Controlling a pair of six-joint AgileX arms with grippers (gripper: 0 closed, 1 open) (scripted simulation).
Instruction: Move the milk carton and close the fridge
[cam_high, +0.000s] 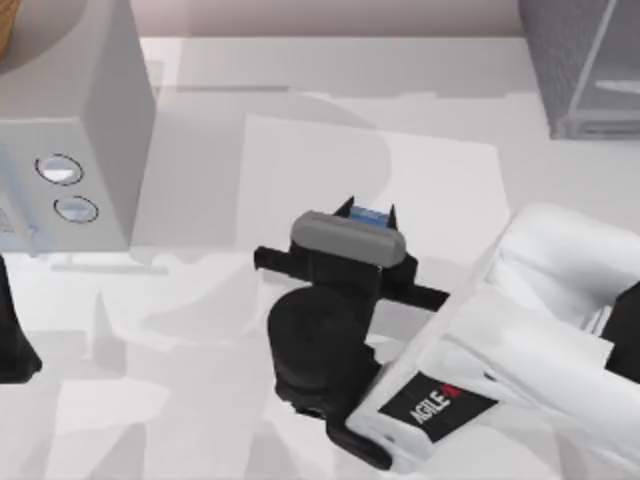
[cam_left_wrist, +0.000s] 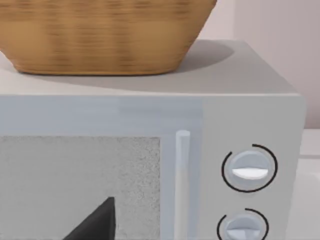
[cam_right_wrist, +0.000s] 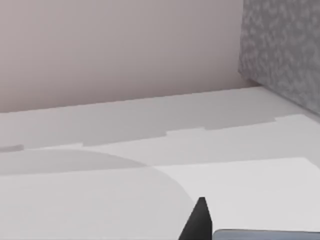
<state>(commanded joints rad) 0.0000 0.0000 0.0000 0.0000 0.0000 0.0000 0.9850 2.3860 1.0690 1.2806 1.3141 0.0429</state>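
The milk carton (cam_high: 369, 214) shows as a small blue top in the middle of the table, between the two black fingertips of my right gripper (cam_high: 368, 209). The fingertips stand close against its two sides, and the gripper's body hides the rest of the carton. In the right wrist view, one fingertip (cam_right_wrist: 199, 220) rises beside the carton's blue-grey top edge (cam_right_wrist: 265, 234). The fridge (cam_high: 585, 60) stands at the far right corner, and its dark speckled wall (cam_right_wrist: 285, 50) lies ahead of the right gripper. My left arm (cam_high: 14, 340) is parked at the table's left edge.
A pale grey box with two round dials (cam_high: 80, 130) stands at the far left, directly in front of the left wrist camera (cam_left_wrist: 245, 130). A wicker basket (cam_left_wrist: 100, 35) sits on top of it. The white table (cam_high: 440, 170) stretches between that box and the fridge.
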